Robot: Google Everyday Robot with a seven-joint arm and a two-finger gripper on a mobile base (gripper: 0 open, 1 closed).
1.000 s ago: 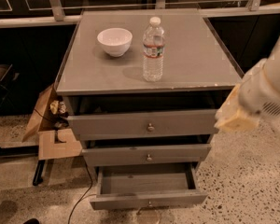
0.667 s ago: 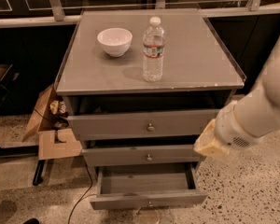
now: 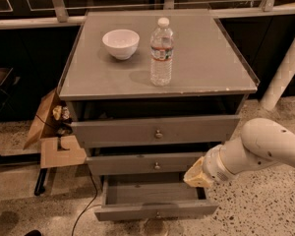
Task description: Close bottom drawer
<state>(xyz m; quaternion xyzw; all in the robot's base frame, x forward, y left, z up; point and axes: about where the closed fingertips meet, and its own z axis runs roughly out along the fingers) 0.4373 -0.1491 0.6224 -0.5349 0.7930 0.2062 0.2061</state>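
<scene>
**Bottom drawer stands open, gripper near its right side**

Camera view: the bottom drawer (image 3: 155, 211) is the lowest of three in a gray cabinet (image 3: 211, 68); it is pulled well out toward the camera; its slim front panel lies near the lower edge of the picture, with a small round knob (image 3: 159, 214) at the centre. The middle drawer (image 3: 137, 163) and the top drawer (image 3: 128, 131) above it are pushed in much further. The gripper (image 3: 197, 175) hangs at the right, before the middle drawer's right end and over the open drawer's right side, apart from the front panel; it is shut. On the cabinet stand a white bowl (image 3: 120, 43) and a water bottle (image 3: 162, 50), near each other but not touching.

Handling, as a judgement: the drawer looks like stiff painted wood, probably light, and should slide straight in; no grasp seems needed; a flat push on the front panel close to the knob, kept central, should stop it skewing and jamming; a hard shove might rock the bottle.

Writing: the bottle bears a label with a red band; its words cannot be read; no other lettering shows.
</scene>
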